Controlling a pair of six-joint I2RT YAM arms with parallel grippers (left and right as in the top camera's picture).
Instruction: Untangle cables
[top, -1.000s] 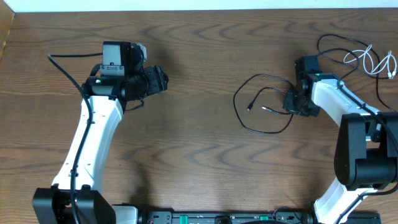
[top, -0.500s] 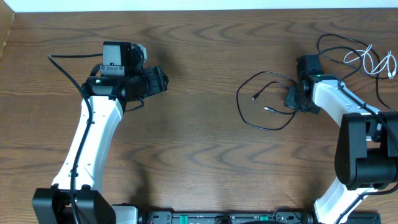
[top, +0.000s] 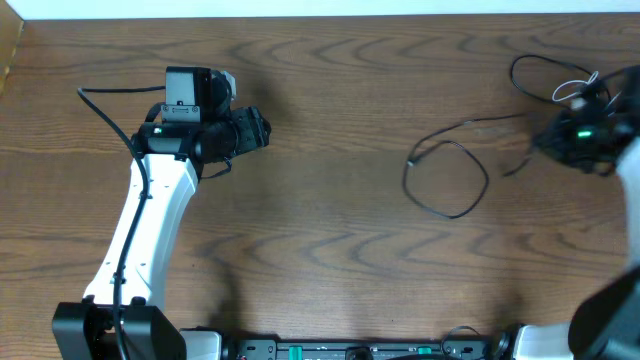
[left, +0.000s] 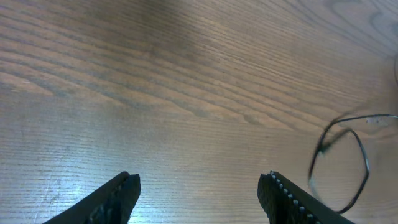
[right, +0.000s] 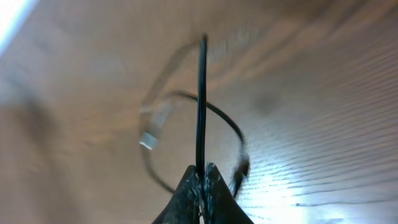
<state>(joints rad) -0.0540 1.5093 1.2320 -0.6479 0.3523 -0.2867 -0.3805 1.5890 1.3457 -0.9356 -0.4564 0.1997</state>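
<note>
A thin black cable (top: 452, 180) lies in a loose loop on the table right of centre, and one strand runs up and right to my right gripper (top: 566, 136), which is motion-blurred. In the right wrist view the gripper (right: 201, 171) is shut on this black cable (right: 201, 93), which runs taut and straight away from the jaws. A second black cable (top: 528, 76) loops at the far right back, with the white cable (top: 592, 92) beside it, partly hidden by the gripper. My left gripper (top: 264, 130) is open and empty, far to the left; it also shows in the left wrist view (left: 199, 184), with the black loop (left: 341, 160) at right.
The brown wooden table (top: 330, 230) is bordered by a white strip along its far edge. A thick black cable fixed to the left arm (top: 110, 100) arcs out to the left. A blurred white plug end (right: 147, 140) lies below the right gripper.
My right gripper has moved quickly to the right, pulling the black cable with it, so the loop has shifted right and one strand is stretched. The left arm has not moved.
</note>
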